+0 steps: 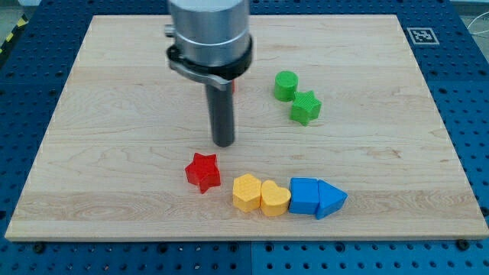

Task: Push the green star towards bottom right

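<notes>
The green star [306, 108] lies on the wooden board [114, 114], right of centre, touching or nearly touching a green round block [286, 85] at its upper left. My tip [223, 142] rests on the board well to the left of the green star and a little lower, apart from every block. A red star [203, 171] lies just below and left of my tip.
Along the view's bottom sits a row: a yellow hexagon-like block [247, 192], a yellow heart [275, 198], a blue block [303, 195] and a blue triangle [330, 199]. A sliver of red [234, 85] shows behind the rod. A marker tag [421, 35] sits at the top right corner.
</notes>
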### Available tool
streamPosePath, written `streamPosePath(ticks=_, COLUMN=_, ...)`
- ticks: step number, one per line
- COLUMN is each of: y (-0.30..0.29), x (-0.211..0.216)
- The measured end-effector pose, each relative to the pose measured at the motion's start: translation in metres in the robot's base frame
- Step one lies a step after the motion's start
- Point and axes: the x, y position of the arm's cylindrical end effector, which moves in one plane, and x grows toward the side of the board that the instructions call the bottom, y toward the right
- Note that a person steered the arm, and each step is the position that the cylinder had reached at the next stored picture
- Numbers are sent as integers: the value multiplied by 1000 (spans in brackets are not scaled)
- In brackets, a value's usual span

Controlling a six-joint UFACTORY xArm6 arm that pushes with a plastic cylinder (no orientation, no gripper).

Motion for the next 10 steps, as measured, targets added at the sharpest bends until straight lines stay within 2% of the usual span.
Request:
streamPosePath(ticks=2, y=27, x=-5)
streamPosePath(ticks=5, y=35, x=-67)
streamPosePath(ticks=6, y=74, x=-71)
streamPosePath(ticks=7, y=133, x=-64)
streamPosePath(ticks=8, y=184, x=-33)
streamPosePath(ticks=9, y=223, x=3)
streamPosePath(ticks=10, y=234, x=17)
